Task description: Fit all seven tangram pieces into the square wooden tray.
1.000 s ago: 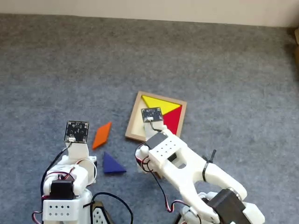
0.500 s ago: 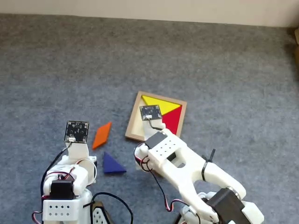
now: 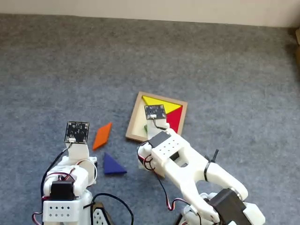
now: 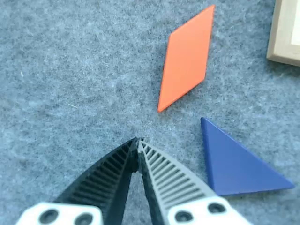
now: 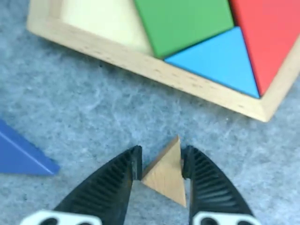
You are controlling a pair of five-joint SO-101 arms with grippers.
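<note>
The square wooden tray (image 3: 136, 136) lies mid-table with a yellow piece (image 3: 161, 104) and a red piece (image 3: 174, 123) in it. In the right wrist view the tray (image 5: 140, 56) also holds a green piece (image 5: 187, 21) and a light-blue triangle (image 5: 218, 58), with one corner bare. My right gripper (image 5: 161, 158) is just outside the tray's near rim, shut on a small wood-coloured triangle (image 5: 168, 180). My left gripper (image 4: 137, 143) is shut and holds nothing, low over the carpet. Beyond it lie the orange parallelogram (image 4: 186, 58) and the dark-blue triangle (image 4: 234, 161).
Grey carpet covers the table. The orange parallelogram (image 3: 102, 135) and dark-blue triangle (image 3: 112, 165) lie between the two arms, left of the tray. My right arm (image 3: 173, 154) overhangs the tray's near side. A corner of the dark-blue triangle (image 5: 18, 157) lies near the right gripper.
My right arm shifted slightly left, then back right and toward the tray, uncovering a sliver of the green piece. The left arm and loose pieces stayed still.
</note>
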